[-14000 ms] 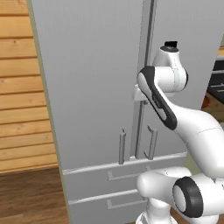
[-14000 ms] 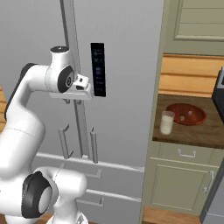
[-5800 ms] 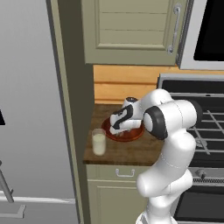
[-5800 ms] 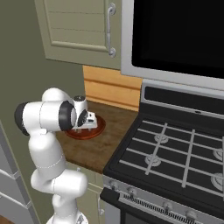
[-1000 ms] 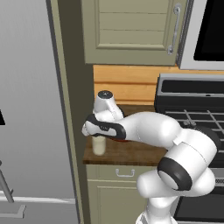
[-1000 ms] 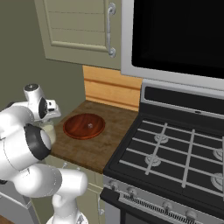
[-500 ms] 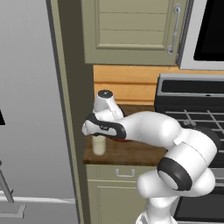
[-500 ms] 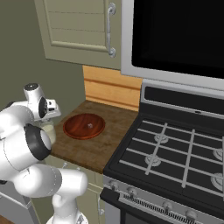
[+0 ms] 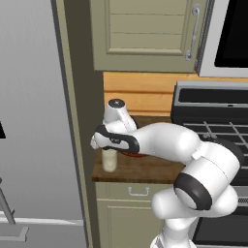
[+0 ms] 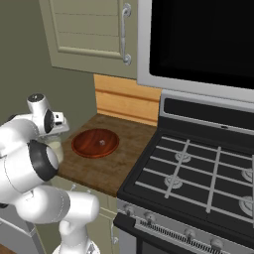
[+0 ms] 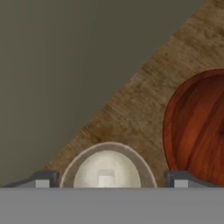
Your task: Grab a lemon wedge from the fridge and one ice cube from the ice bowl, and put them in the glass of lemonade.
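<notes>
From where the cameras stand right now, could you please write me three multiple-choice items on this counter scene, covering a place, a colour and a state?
1. Where does the glass of lemonade stand?
A. On the stove
B. On the wooden counter, beside the ice bowl
C. Inside the ice bowl

2. What colour is the ice bowl?
A. Dark reddish-brown
B. White
C. Blue

3. How does the pincer stand?
A. Shut on the bowl's rim
B. Shut on a spoon
C. Open, with a fingertip on either side of the glass

Answers: 1 B, as the hand view shows glass and bowl apart on the wood. 2 A, plain in the right base view. 3 C, as the two fingertips flank the glass in the hand view.
</notes>
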